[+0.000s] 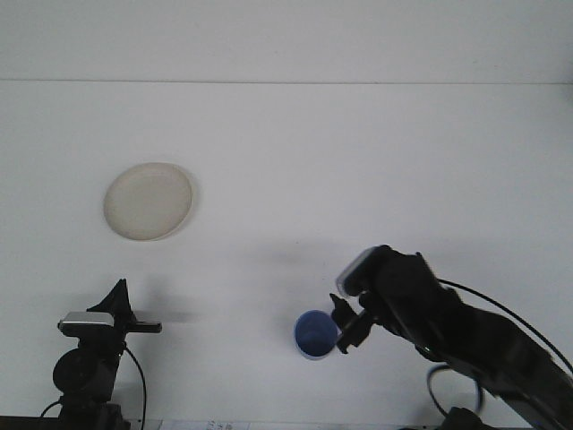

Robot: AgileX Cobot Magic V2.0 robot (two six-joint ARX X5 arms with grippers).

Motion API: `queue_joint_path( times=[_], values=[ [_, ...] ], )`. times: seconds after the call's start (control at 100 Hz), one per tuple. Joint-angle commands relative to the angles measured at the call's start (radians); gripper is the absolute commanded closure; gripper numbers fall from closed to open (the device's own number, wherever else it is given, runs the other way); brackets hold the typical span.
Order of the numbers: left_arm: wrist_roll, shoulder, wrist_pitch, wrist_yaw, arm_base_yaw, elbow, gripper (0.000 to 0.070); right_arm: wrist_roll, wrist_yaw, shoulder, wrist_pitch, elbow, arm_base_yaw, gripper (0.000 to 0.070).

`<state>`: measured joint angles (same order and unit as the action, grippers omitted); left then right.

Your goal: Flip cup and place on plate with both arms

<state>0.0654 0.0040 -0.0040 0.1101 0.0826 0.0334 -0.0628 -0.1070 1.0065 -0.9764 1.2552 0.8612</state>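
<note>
Looking down at the white tabletop [358, 161], we've got the blue cup [315, 334] sitting mouth-up in the lower middle of the frame, so we can see right into it. Our right gripper [346, 326] is raised clear of the cup, jaws open and not touching it. That arm comes in from the lower right corner with a cable looping behind it. Over in the upper left sits the cream plate [148, 201], well apart from the cup and bare on top. Our left gripper [117, 305] is parked at the lower left, pointing up, and we can't make out whether its jaws are spread or together.
</note>
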Motion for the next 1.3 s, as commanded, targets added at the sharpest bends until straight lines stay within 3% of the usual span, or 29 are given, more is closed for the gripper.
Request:
queue_joint_path(
  times=[0.0,0.22,0.39,0.51,0.58,0.67,0.85,0.96,1.04,1.16,1.24,1.29],
  values=[
    [0.002,-0.001,0.01,0.004,-0.001,-0.019,0.0684,0.007,-0.026,-0.128,0.105,-0.077,0.009,0.0244],
    [-0.023,-0.001,0.042,0.004,-0.001,-0.019,0.0684,0.016,-0.052,-0.53,0.387,-0.41,0.009,0.0244],
    [-0.234,-0.001,0.059,0.004,-0.001,-0.018,0.0684,0.014,-0.05,-0.731,0.399,-0.565,0.009,0.0244],
    [-0.311,-0.001,0.063,0.004,-0.001,-0.018,0.0684,0.006,-0.028,-0.795,0.396,-0.612,0.009,0.0244],
    [-0.417,-0.001,0.068,0.004,-0.001,-0.016,0.0684,0.006,-0.024,-0.805,0.393,-0.62,0.009,0.0244],
    [-0.506,0.0,0.052,-0.06,-0.001,0.02,0.0685,0.007,-0.024,-0.803,0.386,-0.62,0.009,0.0244],
    [-0.507,0.084,-0.051,-0.182,0.008,0.227,0.0672,0.012,-0.025,-0.803,0.363,-0.62,0.009,0.0244],
    [-0.451,0.243,-0.192,-0.285,0.019,0.416,0.0503,0.015,-0.025,-0.803,0.34,-0.62,0.009,0.0244],
    [-0.416,0.385,-0.275,-0.432,0.043,0.547,0.0391,0.015,-0.025,-0.803,0.34,-0.62,0.009,0.0244],
    [-0.368,0.598,-0.37,-0.635,0.119,0.716,0.0353,0.015,-0.025,-0.803,0.34,-0.62,0.009,0.0244],
    [-0.361,0.731,-0.439,-0.672,0.214,0.808,0.034,0.015,-0.025,-0.803,0.34,-0.621,0.009,0.0244],
    [-0.353,0.809,-0.481,-0.667,0.288,0.859,0.0266,0.015,-0.025,-0.803,0.34,-0.621,0.009,0.0244]
  ],
)
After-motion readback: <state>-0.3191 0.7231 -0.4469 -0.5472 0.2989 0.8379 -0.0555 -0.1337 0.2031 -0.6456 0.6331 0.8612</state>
